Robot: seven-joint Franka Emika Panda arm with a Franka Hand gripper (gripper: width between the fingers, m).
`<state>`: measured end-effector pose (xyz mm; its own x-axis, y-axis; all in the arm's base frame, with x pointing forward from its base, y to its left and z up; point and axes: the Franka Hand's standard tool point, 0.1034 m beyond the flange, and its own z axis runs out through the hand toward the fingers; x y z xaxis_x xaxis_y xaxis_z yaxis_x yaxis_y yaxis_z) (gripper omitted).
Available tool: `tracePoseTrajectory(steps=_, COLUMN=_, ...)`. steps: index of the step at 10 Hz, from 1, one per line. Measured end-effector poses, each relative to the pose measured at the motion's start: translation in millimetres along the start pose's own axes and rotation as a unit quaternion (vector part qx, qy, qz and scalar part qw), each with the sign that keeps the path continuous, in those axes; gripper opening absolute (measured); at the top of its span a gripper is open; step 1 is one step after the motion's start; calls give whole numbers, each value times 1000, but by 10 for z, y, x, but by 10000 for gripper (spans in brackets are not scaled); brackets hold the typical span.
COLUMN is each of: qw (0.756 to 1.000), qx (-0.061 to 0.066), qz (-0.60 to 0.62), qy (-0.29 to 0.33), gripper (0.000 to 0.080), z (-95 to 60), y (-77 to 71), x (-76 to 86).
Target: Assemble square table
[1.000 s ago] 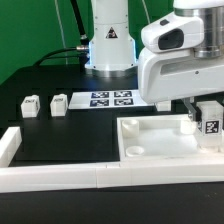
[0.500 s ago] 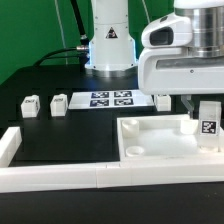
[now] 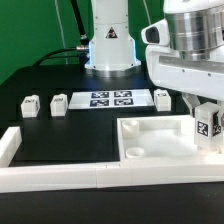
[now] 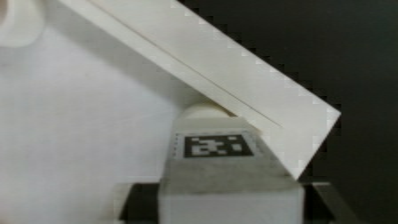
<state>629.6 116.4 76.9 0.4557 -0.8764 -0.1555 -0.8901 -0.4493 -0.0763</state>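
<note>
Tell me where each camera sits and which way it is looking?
Exterior view: off the arm, just outside the border wall, facing the robot's base; it shows the arm and gripper.
Wrist view: on the wrist, looking along the gripper onto the tabletop; the held leg and bits of the dark fingers show.
Shared: both see the held leg and the tabletop.

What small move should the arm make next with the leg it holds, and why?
Probably turn the leg a little more, to screw it in. The gripper holds it upright over the tabletop, and the wrist view shows it close beside a rim corner. I cannot tell whether it is seated yet.
</note>
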Motion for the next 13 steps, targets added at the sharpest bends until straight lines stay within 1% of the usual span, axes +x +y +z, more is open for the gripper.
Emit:
tracePoseTrajectory(steps=2, qw=999, qx=1, qz=51, qy=-3, gripper=290, z=0, y=-2, x=-1)
tracePoseTrajectory(steps=4, qw=999, qx=1, qz=50, qy=-3, gripper=290, z=6, y=-1, x=-6)
tracePoseTrajectory(steps=5, qw=999, qx=0, qz=32, qy=-2, gripper=460, z=8, y=-3, x=-16)
tracePoseTrajectory(steps=6, qw=997, qx=-6, qz=-72, qy=5, gripper=460, z=16, y=-9, x=-55)
tracePoseTrajectory(steps=7, qw=990, qx=-7, qz=-141, qy=8, gripper=610, z=20, y=-23, x=-100)
tracePoseTrajectory(steps=8, qw=986, qx=-7, qz=-169, qy=8, gripper=638, z=15, y=-31, x=-124)
tracePoseTrajectory(steps=9, qw=982, qx=-8, qz=-189, qy=7, gripper=646, z=22, y=-23, x=-110)
tracePoseTrajectory(steps=10, qw=972, qx=-9, qz=-234, qy=7, gripper=646, z=25, y=-21, x=-106)
tracePoseTrajectory(steps=11, qw=952, qx=-14, qz=-304, qy=10, gripper=646, z=20, y=-16, x=-97)
tracePoseTrajectory(steps=12, qw=917, qx=-27, qz=-397, qy=21, gripper=649, z=-5, y=-25, x=-59)
tracePoseTrajectory(steps=13, qw=888, qx=-26, qz=-458, qy=21, gripper=649, z=-32, y=-34, x=-2)
